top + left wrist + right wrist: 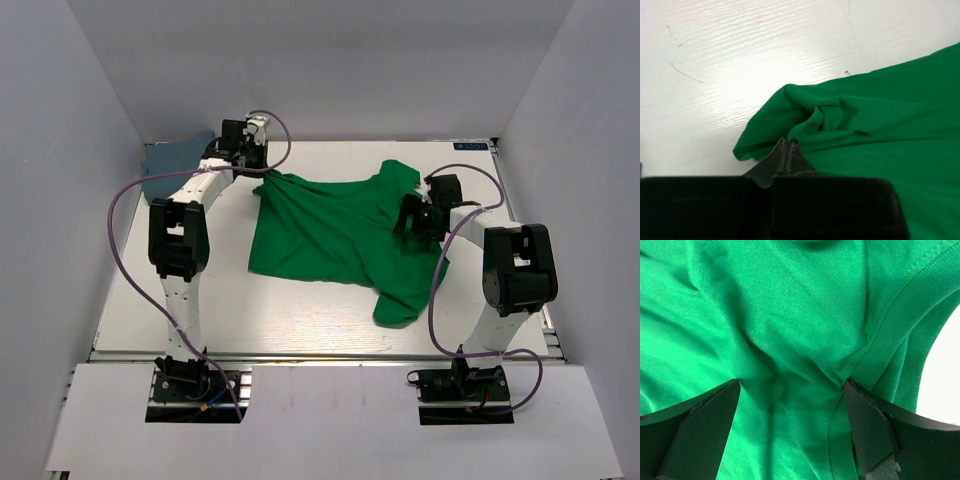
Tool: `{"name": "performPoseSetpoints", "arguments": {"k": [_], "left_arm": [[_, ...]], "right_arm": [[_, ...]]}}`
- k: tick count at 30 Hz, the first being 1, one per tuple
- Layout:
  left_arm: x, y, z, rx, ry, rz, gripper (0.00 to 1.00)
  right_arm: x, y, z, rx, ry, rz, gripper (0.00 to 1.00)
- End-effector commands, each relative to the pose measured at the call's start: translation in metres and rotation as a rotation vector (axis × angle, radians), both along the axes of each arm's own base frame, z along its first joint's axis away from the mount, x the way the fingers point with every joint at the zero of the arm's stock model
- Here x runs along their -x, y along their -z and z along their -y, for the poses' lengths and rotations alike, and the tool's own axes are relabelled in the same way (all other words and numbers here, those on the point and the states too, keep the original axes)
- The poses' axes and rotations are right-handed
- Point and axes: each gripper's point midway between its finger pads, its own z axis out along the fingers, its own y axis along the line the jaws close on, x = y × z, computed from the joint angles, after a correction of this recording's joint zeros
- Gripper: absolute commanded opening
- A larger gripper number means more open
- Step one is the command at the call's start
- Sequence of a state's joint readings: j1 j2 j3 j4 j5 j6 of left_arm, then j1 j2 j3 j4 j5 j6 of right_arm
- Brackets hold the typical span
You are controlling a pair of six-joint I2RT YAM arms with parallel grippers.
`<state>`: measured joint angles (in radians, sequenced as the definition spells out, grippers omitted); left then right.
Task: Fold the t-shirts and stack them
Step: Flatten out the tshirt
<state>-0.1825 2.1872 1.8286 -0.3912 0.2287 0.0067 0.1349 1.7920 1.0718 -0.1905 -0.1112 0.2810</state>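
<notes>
The bright green t-shirt (330,235) lies crumpled across the middle of the table, one sleeve trailing toward the front right. My left gripper (262,170) is at the shirt's far left corner. In the left wrist view that gripper (787,141) is shut, with a bunched fold of the green t-shirt (880,130) pinched at its tips. My right gripper (408,215) rests on the shirt's right side. Seen from the right wrist, it (791,385) stands wide open, both fingers pressed into the green cloth (790,305) beside the ribbed collar. The grey-blue t-shirt (175,160) lies folded at the back left.
White walls close in the table (300,310) on the left, back and right. Purple cables loop beside each arm. The table's metal front edge (320,352) runs just ahead of the arm bases.
</notes>
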Motion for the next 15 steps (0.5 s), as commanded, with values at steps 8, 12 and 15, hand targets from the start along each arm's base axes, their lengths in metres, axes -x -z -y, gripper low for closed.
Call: {"name": "performPoseSetpoints", "arguments": {"k": [8, 12, 15], "left_arm": [[-0.015, -0.003, -0.04, -0.042, -0.078, -0.018, 0.0], [-0.004, 0.005, -0.07, -0.076, -0.17, -0.057, 0.0], [0.009, 0.001, -0.074, -0.062, -0.182, -0.073, 0.0]], "right_arm": [[0.011, 0.014, 0.007, 0.021, 0.018, -0.069, 0.9], [0.01, 0.013, 0.007, 0.021, 0.019, -0.063, 0.9], [0.01, 0.012, 0.007, 0.02, 0.02, -0.062, 0.9]]}}
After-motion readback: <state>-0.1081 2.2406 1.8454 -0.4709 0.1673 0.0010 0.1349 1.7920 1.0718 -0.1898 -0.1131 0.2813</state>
